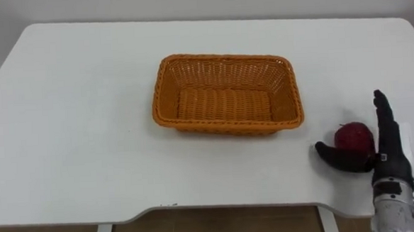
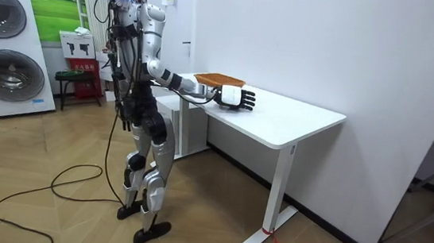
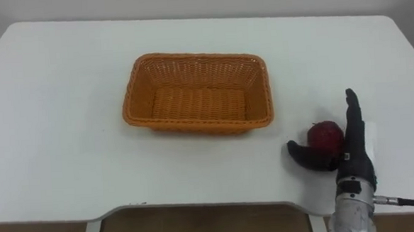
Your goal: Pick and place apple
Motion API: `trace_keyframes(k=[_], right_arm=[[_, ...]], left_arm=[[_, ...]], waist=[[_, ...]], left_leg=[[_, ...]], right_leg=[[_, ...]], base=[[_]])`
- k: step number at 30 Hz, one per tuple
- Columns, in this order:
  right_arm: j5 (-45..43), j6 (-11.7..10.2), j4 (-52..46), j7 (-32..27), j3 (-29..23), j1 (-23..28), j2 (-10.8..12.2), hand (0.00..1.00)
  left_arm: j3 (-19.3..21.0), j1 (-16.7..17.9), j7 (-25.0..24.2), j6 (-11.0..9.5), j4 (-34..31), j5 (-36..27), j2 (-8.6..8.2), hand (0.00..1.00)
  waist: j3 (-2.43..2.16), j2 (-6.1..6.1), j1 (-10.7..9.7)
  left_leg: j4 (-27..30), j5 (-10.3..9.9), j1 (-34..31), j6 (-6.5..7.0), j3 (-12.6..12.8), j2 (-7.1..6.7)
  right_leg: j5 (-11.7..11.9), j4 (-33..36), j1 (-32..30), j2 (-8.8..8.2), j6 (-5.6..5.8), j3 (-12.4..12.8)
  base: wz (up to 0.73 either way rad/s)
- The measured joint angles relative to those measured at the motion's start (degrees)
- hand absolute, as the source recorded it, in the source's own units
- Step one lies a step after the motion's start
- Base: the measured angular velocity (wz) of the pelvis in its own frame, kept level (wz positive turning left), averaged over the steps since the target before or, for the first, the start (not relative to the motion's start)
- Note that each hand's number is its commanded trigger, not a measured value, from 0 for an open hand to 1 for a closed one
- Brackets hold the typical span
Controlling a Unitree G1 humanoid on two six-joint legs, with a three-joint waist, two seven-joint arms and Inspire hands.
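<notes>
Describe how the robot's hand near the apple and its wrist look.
The right hand is black with a white shell on its back, and has slim fingers and a thicker thumb. Below it sits a silver-grey cylindrical wrist, and a thin dark cable leaves that wrist sideways.

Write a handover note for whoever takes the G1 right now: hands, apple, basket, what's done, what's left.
Right hand: open at the table's right front, fingers straight up, thumb spread out to the left.
Apple: on the white table, sitting between that thumb and the fingers, to the right of the basket. Not lifted.
Basket: orange wicker, mid-table, nothing in it.
Done: the hand is set around the apple.
Left: close on the apple, lift, carry it left over the basket, release.
Robot stands at the table's front edge, right arm stretched out over it.
</notes>
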Motion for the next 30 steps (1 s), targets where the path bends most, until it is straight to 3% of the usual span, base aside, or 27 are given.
trace_keyframes(k=[2, 3, 4, 8, 17, 27, 30], right_arm=[[0.0, -0.7, 0.8, 0.0, 0.0, 0.1, 0.1, 0.0], [0.0, -1.3, 1.2, 0.0, 0.0, 0.0, 0.2, 0.68], [0.1, -1.5, 1.5, 0.0, 0.0, 0.0, 0.2, 1.0], [0.8, -3.4, 4.1, 0.4, 0.0, -0.1, 0.2, 1.0], [0.2, -5.5, 8.7, -2.3, -2.2, -2.3, -0.7, 1.0], [-0.4, -5.0, 6.5, -3.6, -2.7, -3.0, -0.3, 1.0], [-0.2, -4.7, 5.1, -4.2, -1.3, -3.0, -0.2, 1.0]], left_arm=[[0.0, 0.0, 0.1, 0.0, 0.0, 0.0, 0.0, 0.0], [0.0, -0.4, 0.1, 0.0, 0.0, -0.1, 0.0, 0.0], [-0.1, -0.8, 0.4, 0.0, 0.0, -0.2, 0.0, 0.0], [-0.3, -1.1, 1.0, -0.2, -0.1, -0.2, 0.0, 0.0], [-1.2, -0.9, 1.1, -1.1, -0.1, -0.3, 0.02, 0.0], [-1.6, -0.8, 1.1, -1.5, -0.1, -0.1, -0.01, 0.0], [-1.7, -0.9, 1.1, -2.2, 0.3, -0.2, -0.01, 0.0]], waist=[[-0.02, 0.01, -0.1], [-0.03, -0.01, -0.1], [-0.05, 0.06, -0.1], [-0.58, 0.54, -0.7], [-0.59, 1.08, -1.4], [-0.54, 1.52, -1.3], [-0.29, 1.57, -0.8]], left_leg=[[0.0, 0.0, 0.0, 0.0, 0.0, -0.01], [0.0, 0.0, 0.0, 0.0, 0.0, -0.01], [0.0, 0.0, 0.0, 0.0, 0.0, -0.01], [-0.1, 0.0, 0.1, 0.0, -0.1, -0.01], [0.0, 0.0, 0.1, -0.01, -0.1, 0.15], [-0.5, 0.0, 0.4, -0.07, 0.2, 0.29], [-0.6, 0.0, 0.9, -0.13, 0.8, 0.46]], right_leg=[[0.0, 0.0, 0.0, 0.0, 0.0, 0.0], [0.0, 0.0, 0.0, 0.0, 0.0, 0.1], [0.0, 0.0, 0.0, 0.0, 0.0, 0.0], [0.0, -0.1, 0.2, -0.02, 0.01, -0.1], [0.2, -0.2, 0.3, 0.05, -0.06, -0.4], [0.2, -0.3, 0.1, 0.34, -0.08, 0.0], [0.4, -0.5, 0.2, 0.54, -0.27, 0.3]], base=[[0.0], [0.0], [0.0], [0.0], [0.0], [-0.02], [-0.11]])
